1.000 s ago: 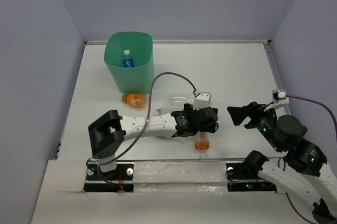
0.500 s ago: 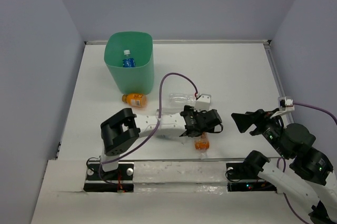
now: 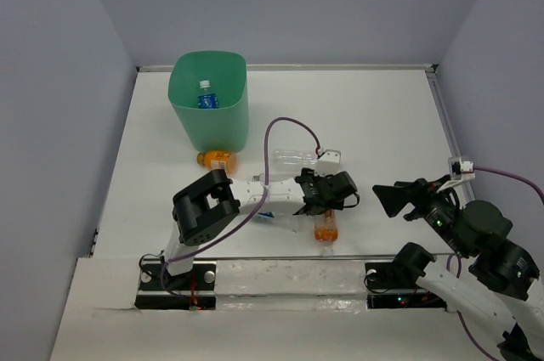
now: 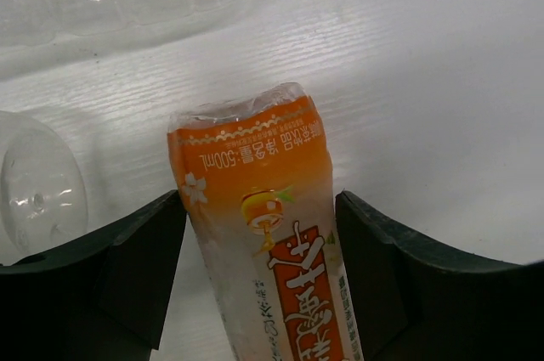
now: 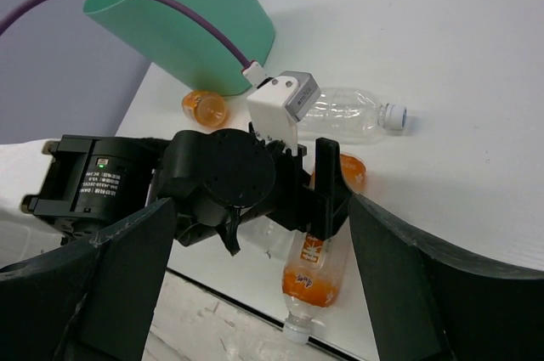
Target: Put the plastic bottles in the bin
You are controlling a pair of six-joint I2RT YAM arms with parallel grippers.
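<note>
Left gripper (image 3: 327,210) is down at the table (image 3: 382,115) with its two fingers spread to either side of an orange bottle (image 4: 259,208) that lies on its side; in the left wrist view the right finger sits against the label, while a thin strip of white table shows between the left finger and the bottle, so the jaws straddle it without clamping. That orange bottle (image 3: 325,228) lies close to the near edge of the table, roughly midway between the two arm bases, its cap end pointing toward the near edge. Just beyond the left gripper a clear unlabelled bottle (image 3: 293,158) lies on its side, its white cap toward the right. The rounded bottom of another clear bottle (image 4: 38,183) shows at the left of the wrist view, near the left finger; from above it lies partly under the left forearm, with a bit of blue on it. A second orange bottle (image 3: 216,160) lies against the foot of the mint-green bin (image 3: 208,123), which stands upright at the far left of the table. Inside the bin stands a clear bottle with a blue label (image 3: 206,98). Right gripper (image 3: 381,193) hangs above the table to the right of the left one, jaws wide apart and holding nothing, facing the left gripper. A purple cable (image 3: 293,121) arcs over the left arm
</note>
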